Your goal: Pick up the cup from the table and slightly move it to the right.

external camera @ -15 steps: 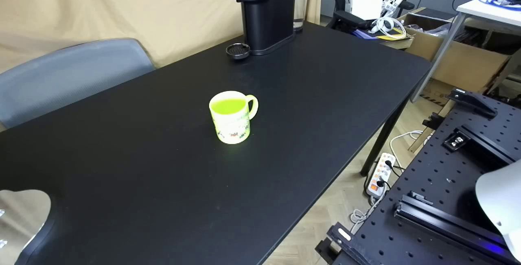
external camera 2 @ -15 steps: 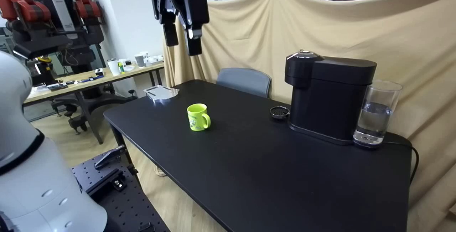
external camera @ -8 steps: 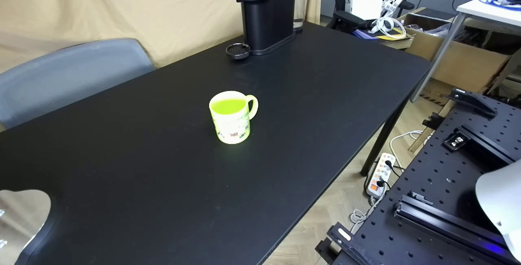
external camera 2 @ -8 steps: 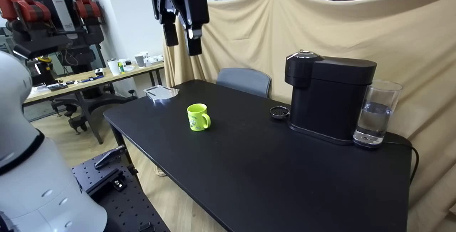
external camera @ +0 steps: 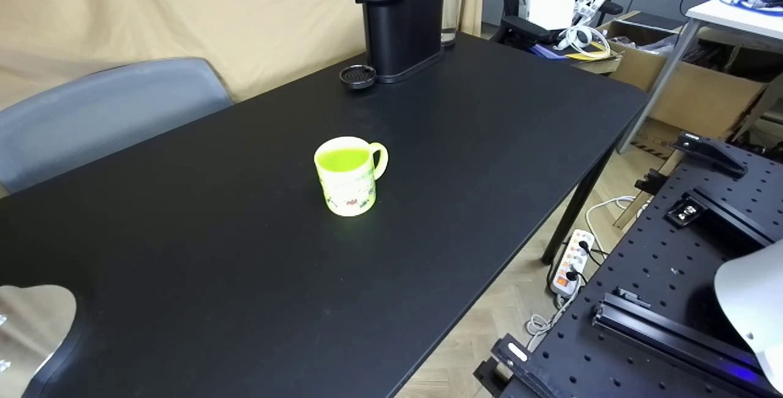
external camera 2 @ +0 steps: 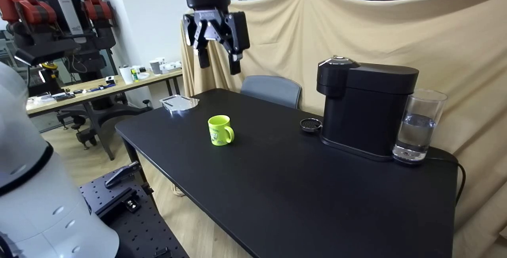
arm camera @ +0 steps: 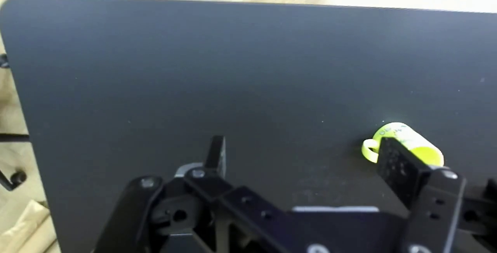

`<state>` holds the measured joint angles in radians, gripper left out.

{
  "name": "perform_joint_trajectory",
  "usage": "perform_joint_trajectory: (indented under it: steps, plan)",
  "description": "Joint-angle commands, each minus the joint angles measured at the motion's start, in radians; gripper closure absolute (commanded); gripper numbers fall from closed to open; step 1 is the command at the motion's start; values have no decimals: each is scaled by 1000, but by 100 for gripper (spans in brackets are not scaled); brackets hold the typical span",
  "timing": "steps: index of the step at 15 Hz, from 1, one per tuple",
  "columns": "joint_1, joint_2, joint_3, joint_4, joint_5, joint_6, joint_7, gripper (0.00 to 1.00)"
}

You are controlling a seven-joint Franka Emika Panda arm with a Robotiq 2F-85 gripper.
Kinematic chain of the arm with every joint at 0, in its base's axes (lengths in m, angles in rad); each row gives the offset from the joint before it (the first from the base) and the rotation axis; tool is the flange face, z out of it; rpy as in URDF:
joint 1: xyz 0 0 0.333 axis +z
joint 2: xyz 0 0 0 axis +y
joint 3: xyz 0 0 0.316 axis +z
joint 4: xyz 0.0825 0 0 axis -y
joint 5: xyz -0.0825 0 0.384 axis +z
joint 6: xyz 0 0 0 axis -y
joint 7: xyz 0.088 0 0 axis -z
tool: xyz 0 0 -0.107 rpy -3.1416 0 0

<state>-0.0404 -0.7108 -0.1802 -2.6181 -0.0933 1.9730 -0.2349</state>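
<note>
The cup, a lime-green mug with a side handle, stands upright on the black table in both exterior views: cup (external camera: 347, 187), table (external camera: 244, 263), cup (external camera 2: 218, 133), table (external camera 2: 297, 194). My gripper (external camera 2: 220, 68) is high above the table and the cup, pointing down, open and empty. It is not seen in the exterior view with the closer cup. In the wrist view my gripper (arm camera: 302, 144) has its fingers wide apart with nothing between them. There the cup (arm camera: 413, 138) shows at the right, with its handle partly behind the right finger (arm camera: 400, 167).
A black coffee machine (external camera 2: 364, 111) with a small round drip tray (external camera 2: 311, 125) stands at the table's back edge. A glass of water (external camera 2: 416, 135) is beside it. A shiny metal plate (external camera 2: 179, 102) lies at the far end. A grey chair (external camera 2: 271, 89) is behind the table.
My gripper has moved down and to the right in an exterior view and turned, so more of the hand shows. It stays open. The cup has not moved.
</note>
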Motion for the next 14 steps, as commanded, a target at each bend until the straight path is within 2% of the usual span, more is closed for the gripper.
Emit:
perform_joint_trajectory:
  steps: [1, 5, 8, 9, 10, 14]
  plan:
    - [88, 195, 59, 17, 38, 163, -25, 0]
    - [157, 400, 143, 47, 45, 317, -40, 0]
    - [183, 502, 197, 75, 39, 383, -45, 0]
    - [176, 505, 217, 84, 22, 390, -10, 0]
    - [168, 470, 208, 36, 37, 392, -27, 0]
    - [169, 508, 226, 69, 35, 401, -26, 0]
